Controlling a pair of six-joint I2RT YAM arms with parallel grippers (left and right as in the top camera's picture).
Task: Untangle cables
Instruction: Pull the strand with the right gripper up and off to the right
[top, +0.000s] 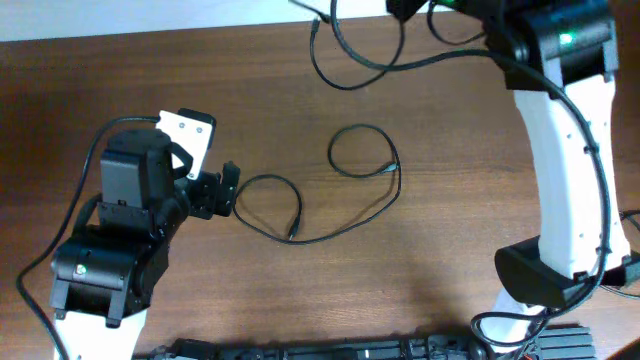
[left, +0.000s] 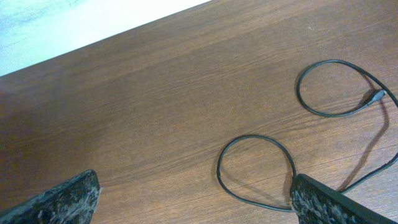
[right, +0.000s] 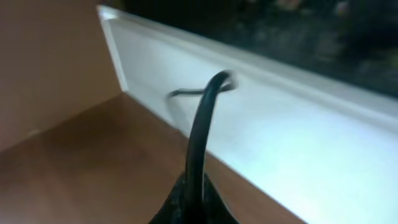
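One black cable (top: 268, 177) lies loose on the wooden table in two loops, with a small plug (top: 389, 168) at the right loop. The left wrist view shows the same cable (left: 255, 136) and plug (left: 377, 96). My left gripper (top: 230, 190) is open at the left loop's edge. Its right finger (left: 323, 202) overlaps that loop and nothing sits between the jaws (left: 193, 208). A second cable (top: 345, 86) hangs in a curve at the top of the table. My right gripper (top: 405, 8) is shut on this cable (right: 208, 118), which rises from between its fingertips (right: 194, 205).
The table's far edge meets a white wall or board (right: 280, 137) right behind my right gripper. My right arm's white links (top: 565, 170) stretch along the right side. A black rail (top: 350, 350) lines the table's front edge.
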